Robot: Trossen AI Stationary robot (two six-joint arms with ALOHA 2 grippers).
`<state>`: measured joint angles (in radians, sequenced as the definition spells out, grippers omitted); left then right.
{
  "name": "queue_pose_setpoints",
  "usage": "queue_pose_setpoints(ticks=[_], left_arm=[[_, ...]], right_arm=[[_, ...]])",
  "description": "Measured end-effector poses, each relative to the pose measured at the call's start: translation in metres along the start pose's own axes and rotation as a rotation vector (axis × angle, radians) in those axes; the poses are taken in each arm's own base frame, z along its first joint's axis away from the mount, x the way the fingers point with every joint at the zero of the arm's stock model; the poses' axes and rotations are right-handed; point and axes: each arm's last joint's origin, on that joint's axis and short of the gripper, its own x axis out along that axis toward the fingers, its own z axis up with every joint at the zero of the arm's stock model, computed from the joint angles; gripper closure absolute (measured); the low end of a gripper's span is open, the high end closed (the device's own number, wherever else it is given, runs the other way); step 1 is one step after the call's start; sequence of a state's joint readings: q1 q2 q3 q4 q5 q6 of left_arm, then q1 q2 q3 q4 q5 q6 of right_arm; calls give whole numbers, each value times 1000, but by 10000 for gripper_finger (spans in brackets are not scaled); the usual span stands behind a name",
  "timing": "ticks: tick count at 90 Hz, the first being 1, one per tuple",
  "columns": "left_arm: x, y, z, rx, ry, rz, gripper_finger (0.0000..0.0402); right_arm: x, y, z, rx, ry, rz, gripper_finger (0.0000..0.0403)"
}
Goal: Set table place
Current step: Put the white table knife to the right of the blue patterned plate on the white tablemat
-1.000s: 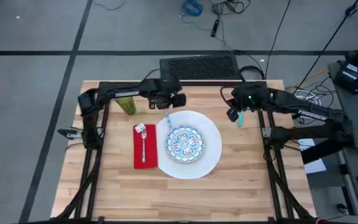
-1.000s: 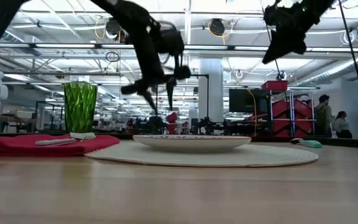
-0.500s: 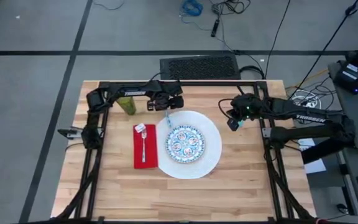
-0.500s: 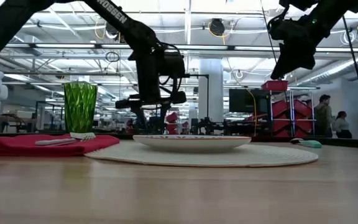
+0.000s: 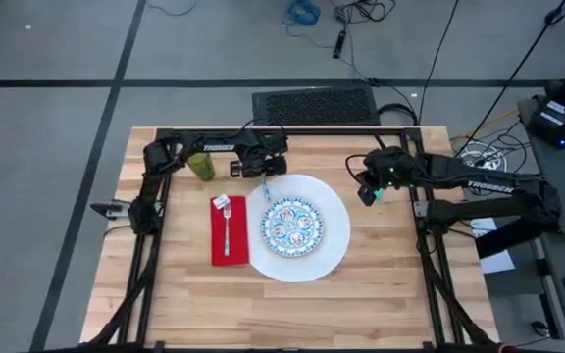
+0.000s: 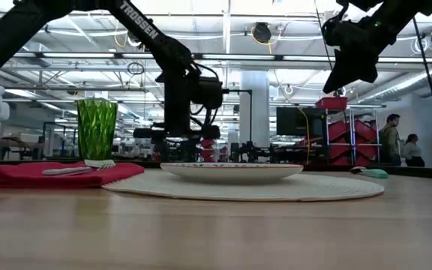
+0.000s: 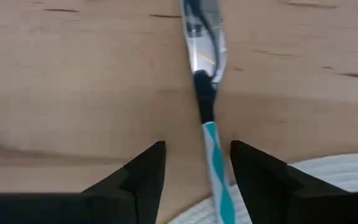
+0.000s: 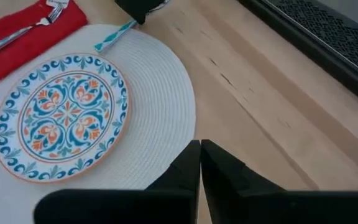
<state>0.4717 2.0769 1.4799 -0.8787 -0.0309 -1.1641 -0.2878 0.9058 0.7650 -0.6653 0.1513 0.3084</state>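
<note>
The spoon (image 7: 207, 99) is lying between my left jaws (image 7: 196, 167), its teal-striped handle running back over the edge of the white placemat (image 7: 328, 180) and its silver bowl resting on the bare worktop (image 7: 73, 74) ahead. I am seeing those jaws spread, one finger (image 7: 143, 171) on each side of the handle and neither touching it. From above, the left jaws (image 5: 263, 173) are hanging low at the far rim of the white placemat (image 5: 332, 250), with the spoon (image 5: 265, 186) just beneath them. Just beyond them, to the outer side, the green tumbler (image 5: 200, 165) is standing upright. Nearer me from those jaws, the red napkin (image 5: 230, 245) is lying beside the white placemat with the fork (image 5: 227, 227) on top of it, and the blue-patterned plate (image 5: 292, 226) is sitting in the middle of the white placemat.

My right jaws (image 8: 200, 163) are pressed together and holding nothing. They are hovering well above the worktop (image 5: 390, 284), off the right side of the white placemat (image 8: 160, 118); the right jaws (image 5: 366, 192) are well apart from the spoon. Past them in the wrist view, the patterned plate (image 8: 61, 115) is in sight, and further off the teal handle (image 8: 114, 35).

In the low view, two people (image 6: 400, 140) are standing in the room behind.
</note>
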Motion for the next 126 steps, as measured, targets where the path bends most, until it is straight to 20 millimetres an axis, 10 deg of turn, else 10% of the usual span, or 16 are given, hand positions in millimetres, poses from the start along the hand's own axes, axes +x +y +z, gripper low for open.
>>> queue_pose_setpoints(ticks=[35,57,84,107,126], left_arm=[[0,0,0,53,2,-1,390],[-7,-6,1,69,8,-32,385],[-73,-42,-6,168,-143,-251,385],[-119,-85,-49,176,-204,-559,385],[-115,-108,-83,127,-152,-703,385]], right_arm=[[0,0,0,5,-3,0,403],[0,0,0,5,-3,0,403],[0,0,0,5,-5,-4,403],[-9,-2,0,11,-35,-5,403],[-24,-7,-7,59,-56,-18,403]])
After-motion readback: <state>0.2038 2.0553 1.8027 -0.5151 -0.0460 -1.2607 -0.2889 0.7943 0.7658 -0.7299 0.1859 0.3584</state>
